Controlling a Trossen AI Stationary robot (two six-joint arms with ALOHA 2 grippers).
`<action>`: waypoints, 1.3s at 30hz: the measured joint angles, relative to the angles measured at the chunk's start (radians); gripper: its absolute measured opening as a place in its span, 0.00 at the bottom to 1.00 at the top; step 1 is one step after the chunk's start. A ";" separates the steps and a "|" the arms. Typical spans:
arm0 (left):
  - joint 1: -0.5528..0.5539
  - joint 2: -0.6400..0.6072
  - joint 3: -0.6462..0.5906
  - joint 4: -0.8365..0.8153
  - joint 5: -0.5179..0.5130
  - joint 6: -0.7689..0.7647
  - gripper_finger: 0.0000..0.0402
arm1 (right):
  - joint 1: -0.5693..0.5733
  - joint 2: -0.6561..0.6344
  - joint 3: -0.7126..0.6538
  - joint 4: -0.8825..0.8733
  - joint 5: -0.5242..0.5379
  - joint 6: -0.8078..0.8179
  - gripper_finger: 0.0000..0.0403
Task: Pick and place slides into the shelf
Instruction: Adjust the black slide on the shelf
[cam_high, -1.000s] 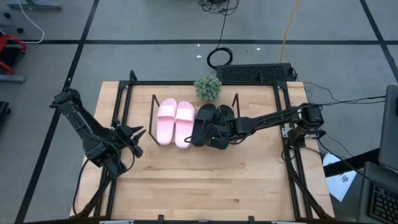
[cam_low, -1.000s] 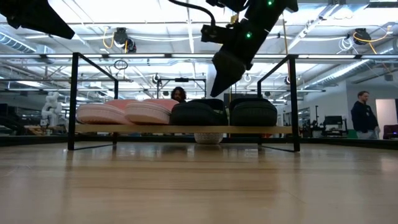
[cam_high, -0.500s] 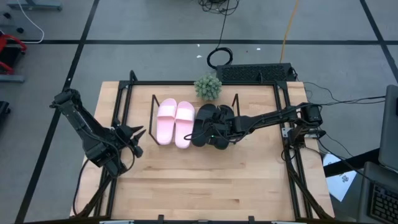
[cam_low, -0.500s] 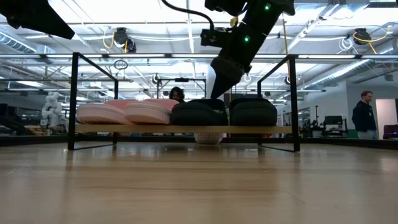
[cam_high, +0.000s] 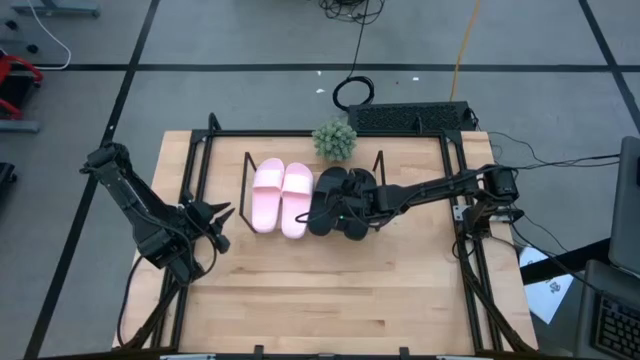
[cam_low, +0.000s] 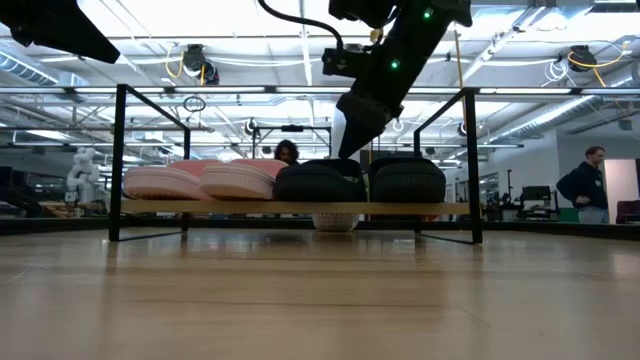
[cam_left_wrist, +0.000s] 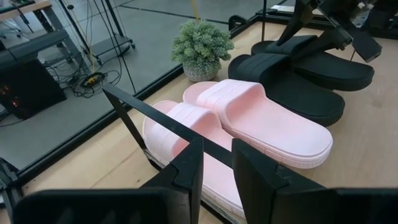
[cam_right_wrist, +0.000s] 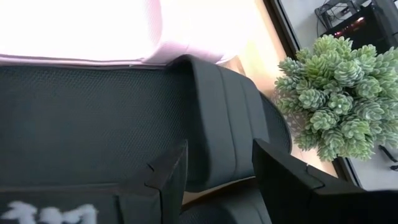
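Note:
Both pink slides (cam_high: 282, 197) and both black slides (cam_high: 327, 190) lie side by side, soles down, on the shelf's wooden board (cam_low: 300, 208), between its black rod frames (cam_high: 247, 172). My right gripper (cam_high: 345, 210) is open. It points down over the straps of the black pair, low over them in the low view (cam_low: 347, 150). In the right wrist view its fingers (cam_right_wrist: 169, 180) stand on either side of a black slide's strap (cam_right_wrist: 217, 124). My left gripper (cam_high: 220, 224) is open and empty, left of the shelf. My right gripper hangs with open fingers right over the black slide's strap (cam_right_wrist: 214, 143), slanting down from the table's right. I cannot tell whether the fingertips touch it.
A small potted plant (cam_high: 335, 140) stands just behind the shelf. Black rails (cam_high: 462, 230) run along the table's left and right sides. Bare tabletop (cam_high: 330, 290) lies in front of the shelf. A person (cam_low: 588, 185) shows in the room beyond.
My right gripper has shifted slightly over the black slides. The slides have stayed where they were.

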 joint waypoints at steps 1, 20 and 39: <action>0.000 0.000 0.000 0.000 0.000 0.000 0.22 | 0.000 0.000 0.000 0.000 -0.001 0.003 0.42; 0.000 0.000 0.000 0.000 0.006 0.000 0.22 | 0.021 0.017 0.000 0.018 -0.006 0.051 0.42; 0.000 0.000 0.000 0.021 0.043 0.031 0.22 | 0.007 0.047 -0.003 0.038 0.028 -0.003 0.42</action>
